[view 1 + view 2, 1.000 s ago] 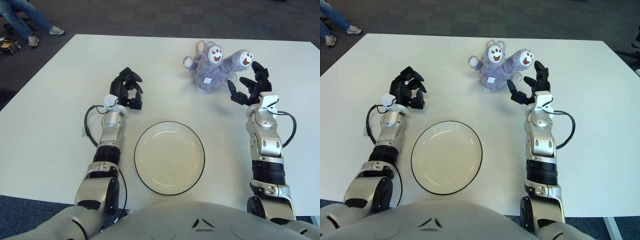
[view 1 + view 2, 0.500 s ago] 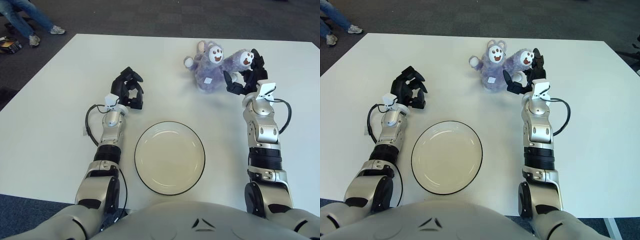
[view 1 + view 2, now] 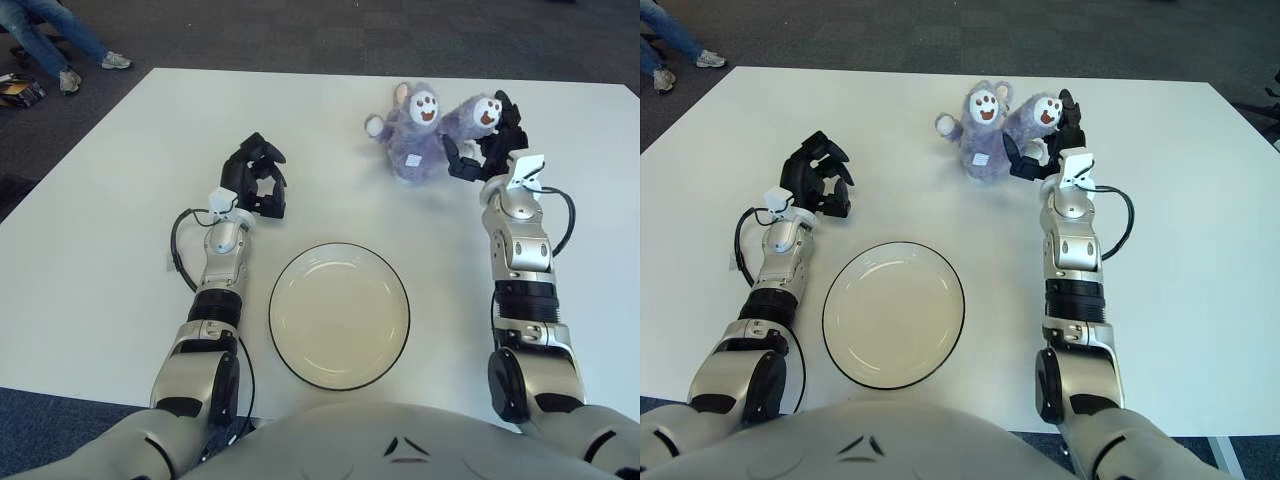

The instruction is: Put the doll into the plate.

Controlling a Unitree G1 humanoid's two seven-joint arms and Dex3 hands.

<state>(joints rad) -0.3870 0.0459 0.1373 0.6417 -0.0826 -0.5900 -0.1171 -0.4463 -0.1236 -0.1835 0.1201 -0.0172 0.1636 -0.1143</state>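
Right hand [image 3: 487,148] reaches for fuzzy purple doll [image 3: 425,135].

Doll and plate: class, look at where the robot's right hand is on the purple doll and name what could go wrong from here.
1. The right hand touches only the right edge of the doll, at one raised paw; a grasp there may slip, or the soft doll may dangle and drop.
2. The plate lies well nearer the robot and further left, so a weakly held doll could fall on the table on the way.
3. The left hand, curled left of the plate, gives no support.
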